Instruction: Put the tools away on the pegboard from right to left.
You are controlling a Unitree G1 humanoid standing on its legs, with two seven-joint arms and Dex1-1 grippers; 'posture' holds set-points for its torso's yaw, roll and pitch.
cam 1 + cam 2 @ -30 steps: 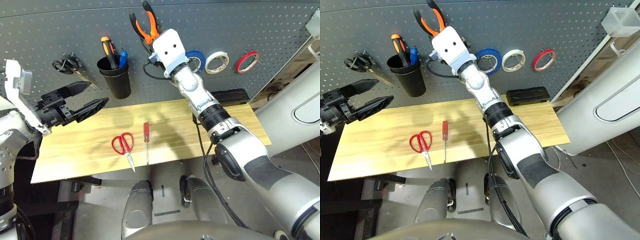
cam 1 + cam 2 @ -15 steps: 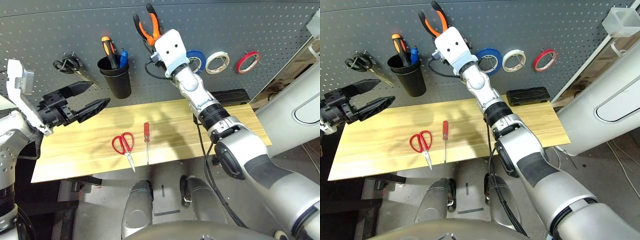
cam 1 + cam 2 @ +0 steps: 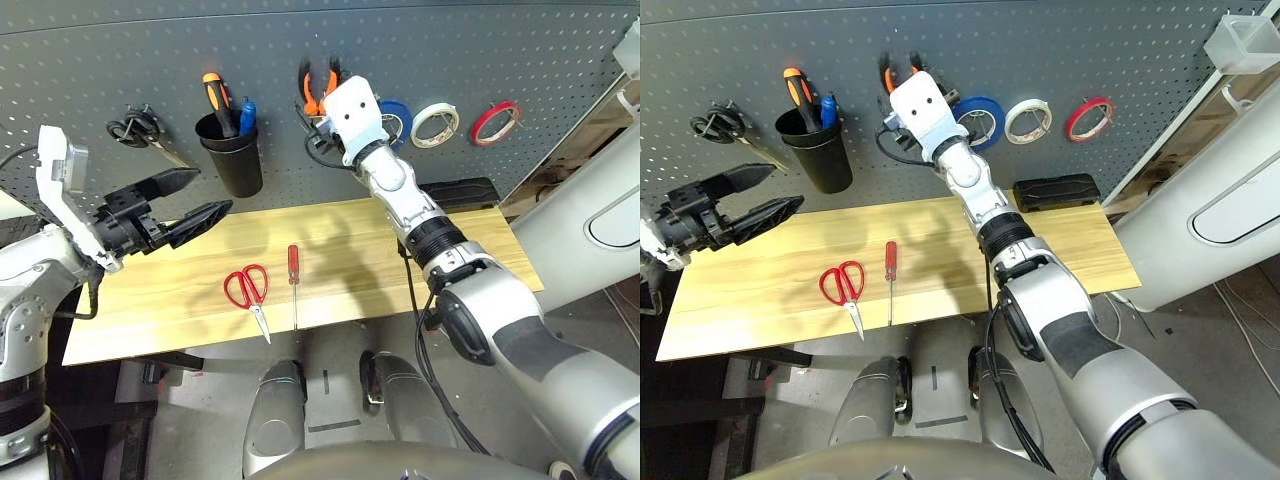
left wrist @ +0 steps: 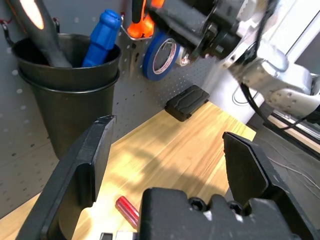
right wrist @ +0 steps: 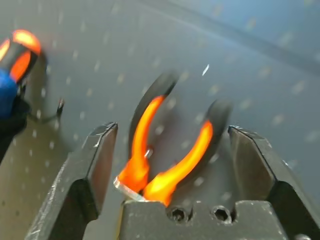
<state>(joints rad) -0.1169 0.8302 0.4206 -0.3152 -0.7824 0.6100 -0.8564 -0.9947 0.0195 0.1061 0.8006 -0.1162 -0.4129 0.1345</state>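
On the tabletop (image 3: 400,248), in the left eye view, here's the screwdriver (image 3: 293,262), lying left of centre, handle toward the pegboard (image 3: 440,50), shaft running to the front edge. The scissors (image 3: 253,304) sit just left of it, blades pointing toward that same edge. Red tape (image 3: 478,126) hangs on the board, toward its right edge. And the left pincer (image 3: 214,188), spread and empty, is over the back-left part of the tabletop!

Right eye view: the screwdriver lies to the left pincer's right and nearer the robot's body. That's the offset to close, and the left arm looks the nearer one.

Left wrist view now: fingers wide apart, clutching nothing, the screwdriver's red handle down beyond them.

Over to the right wrist view: the right pincer (image 5: 174,129) is released, too, with the pliers (image 5: 182,170) between its parted fingers, handles splayed. They look hung; I'd back straight out, careful not to snag a handle, before the screwdriver's turn.
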